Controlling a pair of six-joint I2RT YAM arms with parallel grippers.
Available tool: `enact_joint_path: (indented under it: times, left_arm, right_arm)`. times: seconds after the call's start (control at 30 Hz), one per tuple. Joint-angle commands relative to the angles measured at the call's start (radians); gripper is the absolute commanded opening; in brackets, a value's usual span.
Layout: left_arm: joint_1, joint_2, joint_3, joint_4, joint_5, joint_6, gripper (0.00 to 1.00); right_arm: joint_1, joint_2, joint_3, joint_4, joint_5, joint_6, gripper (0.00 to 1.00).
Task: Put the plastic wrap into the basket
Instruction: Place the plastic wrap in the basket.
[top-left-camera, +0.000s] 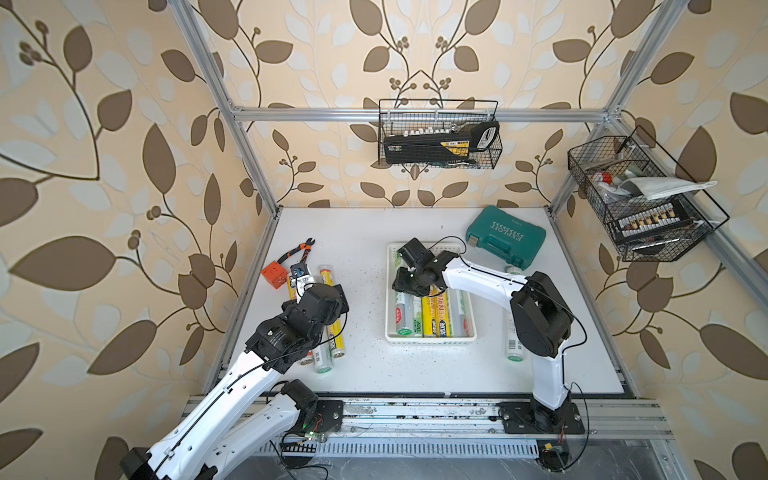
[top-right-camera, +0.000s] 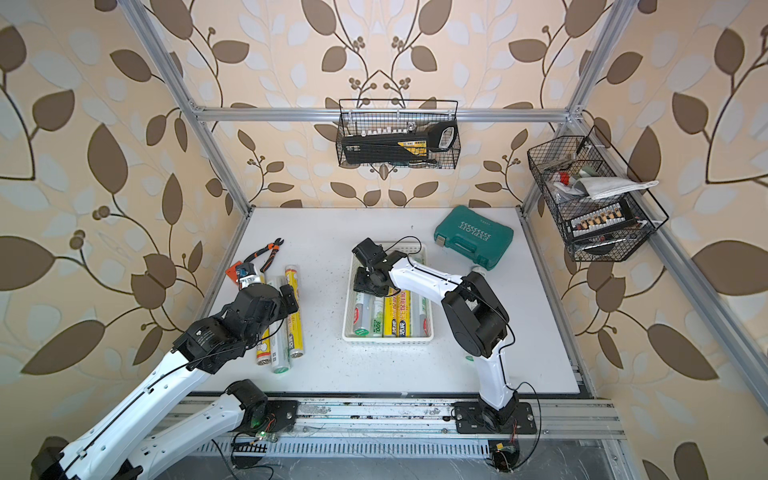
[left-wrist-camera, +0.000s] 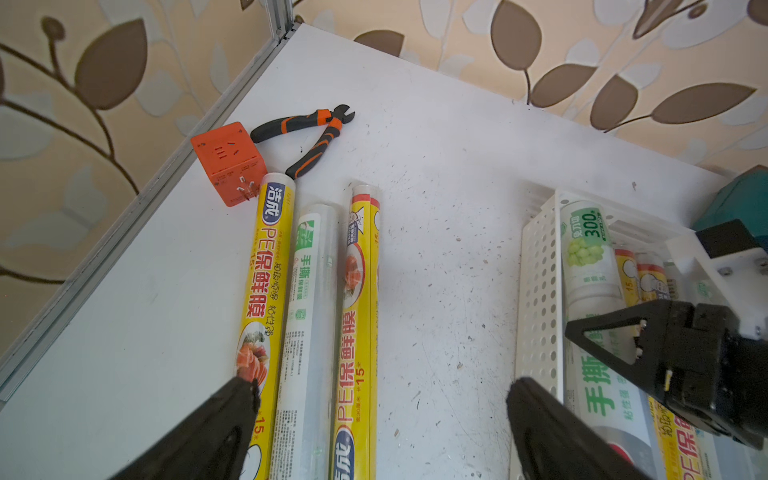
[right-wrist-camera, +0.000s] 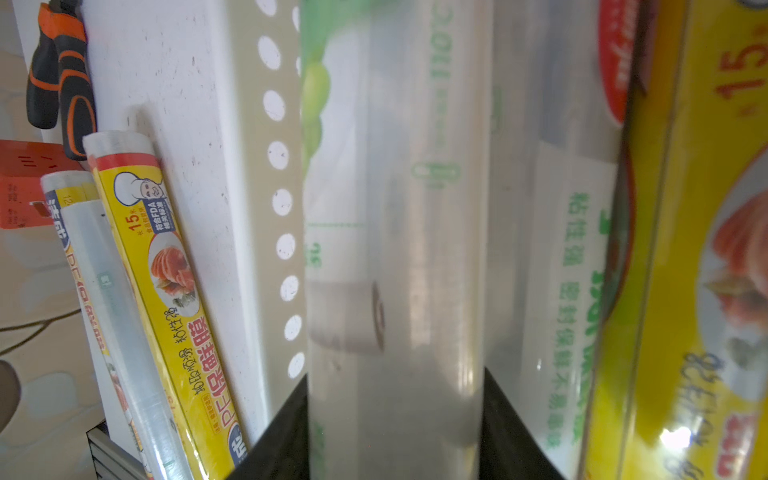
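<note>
The white perforated basket (top-left-camera: 432, 341) stands mid-table and holds several plastic wrap rolls (top-left-camera: 432, 316), yellow and clear with green print. My right gripper (right-wrist-camera: 395, 382) is low inside the basket's far end, shut on a clear roll with green print (right-wrist-camera: 395, 249). That roll runs beside the basket wall (right-wrist-camera: 257, 166). Three more rolls lie side by side on the left of the table: yellow (left-wrist-camera: 270, 257), clear (left-wrist-camera: 311, 291), yellow (left-wrist-camera: 359, 291). My left gripper (left-wrist-camera: 382, 386) hovers open above them, holding nothing. Another clear roll (top-left-camera: 514, 345) lies on the table under the right arm.
An orange socket cube (top-left-camera: 274, 276) and orange-black pliers (top-left-camera: 297, 251) lie just beyond the left rolls. A teal tool case (top-left-camera: 505, 237) sits behind the basket on the right. Black wire baskets hang on the back rail (top-left-camera: 440, 137) and right rail (top-left-camera: 640, 199).
</note>
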Motion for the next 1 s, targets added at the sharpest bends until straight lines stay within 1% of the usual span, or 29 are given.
enact_joint_path:
  times: [0.0,0.17,0.4,0.67,0.8,0.97]
  left_arm:
    - [0.012,0.000,-0.003,0.022,0.010,-0.007,0.99]
    - [0.011,0.009,-0.005,0.024,0.014,-0.008,0.99]
    - [0.012,0.019,-0.010,0.023,0.013,-0.018,0.99]
    - [0.011,0.014,-0.005,0.008,0.013,-0.011,0.99]
    - [0.011,-0.018,-0.005,0.017,0.007,0.000,0.99]
    - [0.011,-0.031,-0.005,0.014,0.007,0.000,0.99]
  right_arm:
    - [0.001,0.015,0.011,0.052,0.017,-0.002,0.35]
    - [0.010,-0.004,-0.040,0.103,0.038,0.005,0.40]
    - [0.013,0.000,-0.057,0.095,0.060,0.002,0.49]
    - [0.014,0.011,-0.048,0.063,0.087,-0.002,0.55]
    - [0.014,0.021,-0.016,-0.002,0.105,-0.018,0.59]
    - [0.014,-0.029,-0.025,-0.028,0.124,-0.019,0.61]
